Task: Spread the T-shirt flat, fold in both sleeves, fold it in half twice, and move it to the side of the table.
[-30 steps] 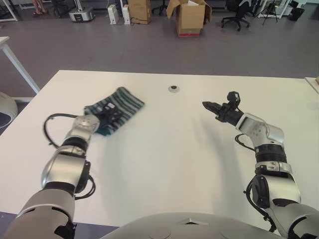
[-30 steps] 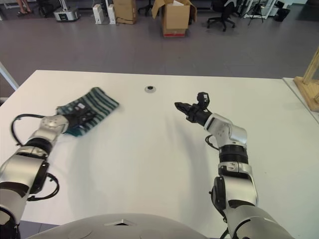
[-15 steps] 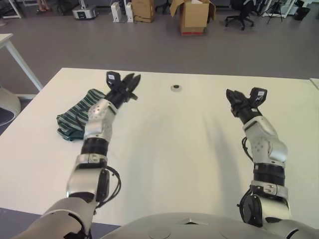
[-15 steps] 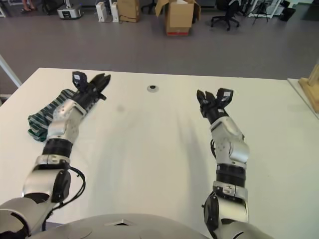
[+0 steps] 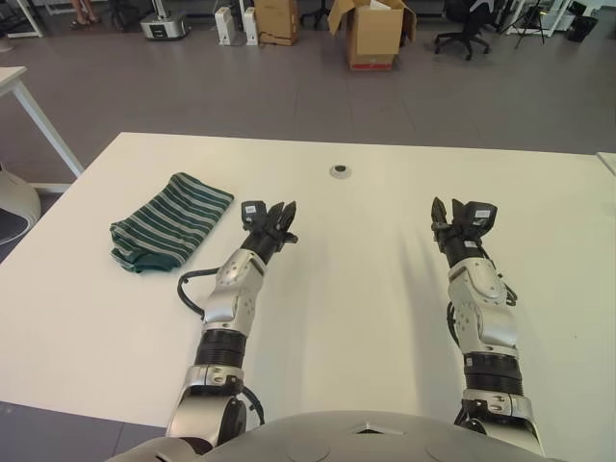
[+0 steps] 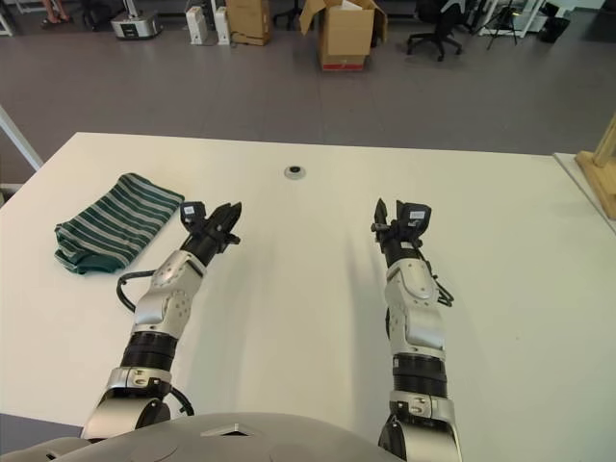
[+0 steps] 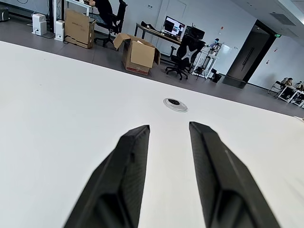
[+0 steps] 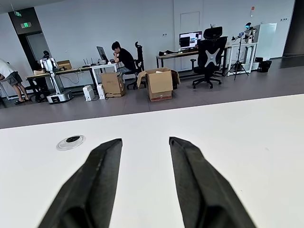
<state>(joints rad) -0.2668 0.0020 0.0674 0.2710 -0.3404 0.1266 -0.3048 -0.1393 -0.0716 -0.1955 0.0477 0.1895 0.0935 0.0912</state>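
The T-shirt [image 5: 169,219], green with white stripes, lies folded into a small bundle at the left side of the white table [image 5: 356,318]. My left gripper [image 5: 282,211] rests low over the table to the right of the bundle, apart from it, open and empty; its two dark fingers [image 7: 121,175] point toward the far edge. My right gripper [image 5: 454,214] lies over the right half of the table, open too, nothing between its fingers [image 8: 97,180].
A small round grommet [image 5: 338,170] sits in the table near the far edge, between the two grippers. Beyond the table are a grey floor, cardboard boxes [image 5: 371,33] and office chairs. A wooden frame [image 6: 602,164] stands at the right.
The left gripper let go of the folded T-shirt at the left side and drew back toward the middle. The right arm swung round and now points straight ahead, pulled nearer.
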